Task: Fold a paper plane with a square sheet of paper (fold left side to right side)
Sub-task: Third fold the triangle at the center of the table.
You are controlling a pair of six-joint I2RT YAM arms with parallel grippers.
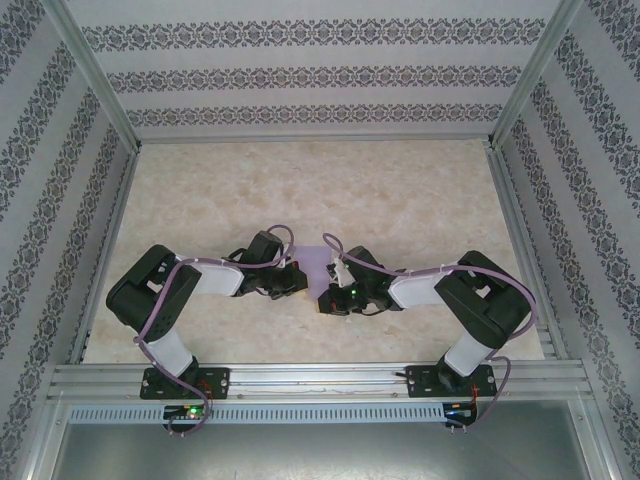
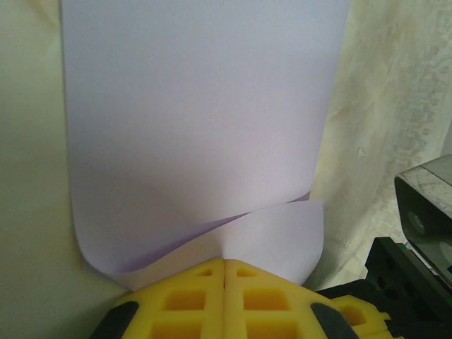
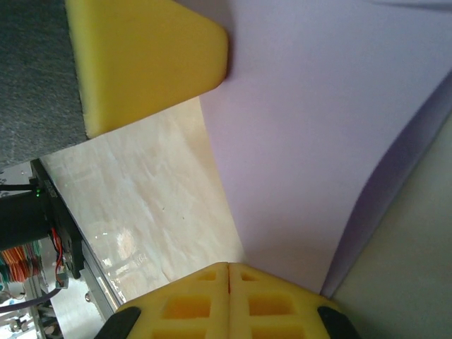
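Note:
The lilac square sheet of paper (image 1: 314,263) lies mid-table between my two wrists. In the left wrist view the sheet (image 2: 198,106) stretches away from me. Its near edge curls over into a loose flap (image 2: 282,236). My left gripper (image 2: 224,262) is shut, tips touching that flap. In the right wrist view the paper (image 3: 318,127) rises off the table, its underside in shadow. My right gripper (image 3: 228,266) is shut with its tips at the paper's near edge. Whether either pinches paper does not show. No paper plane shape is seen.
The marbled tabletop (image 1: 300,190) is walled by patterned panels at the back and both sides. An aluminium rail (image 1: 320,380) runs along the near edge. The left gripper's yellow finger (image 3: 141,63) touches the paper. Part of the right arm's dark housing (image 2: 424,212) shows.

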